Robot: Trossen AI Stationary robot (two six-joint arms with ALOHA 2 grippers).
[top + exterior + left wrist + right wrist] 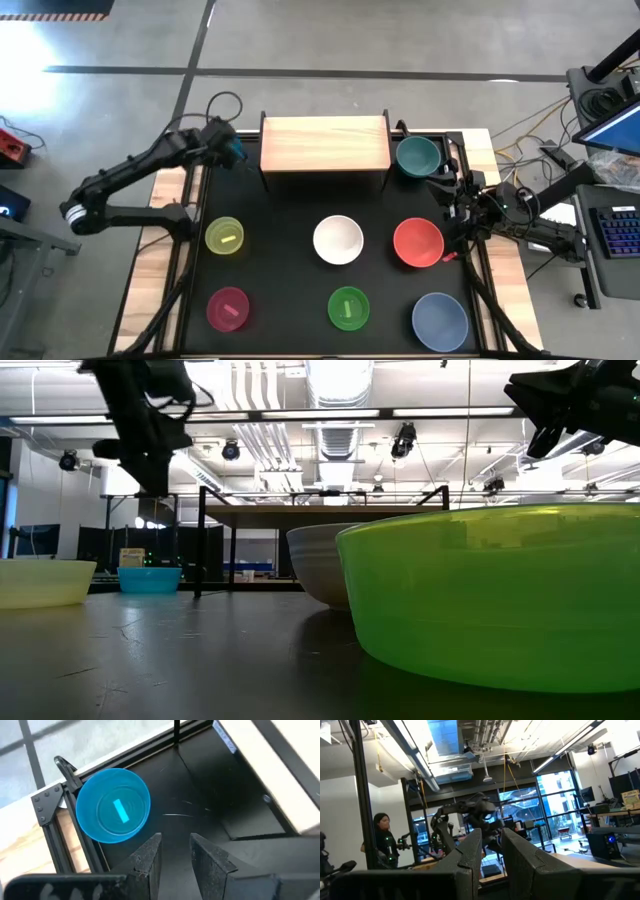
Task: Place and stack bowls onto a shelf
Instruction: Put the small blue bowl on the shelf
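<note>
While the left pincer (pixel 232 150) hangs over the counter's (pixel 290 215) ten-o'clock corner beside the light-wood shelf (pixel 325 143), its wrist view shows empty, slightly parted fingers (pixel 150 857) above the small round blue plastic bowl (pixel 113 805); it should centre over the rim, then descend.

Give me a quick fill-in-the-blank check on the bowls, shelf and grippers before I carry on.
1. The shelf holds ____ bowls.
2. The left gripper hovers above the small ____ bowl, near the shelf's left end.
3. The teal bowl sits beside the shelf's ____ end.
4. Between the yellow bowl and the red bowl sits the ____ bowl.

Missing words: no; blue; right; white
</note>
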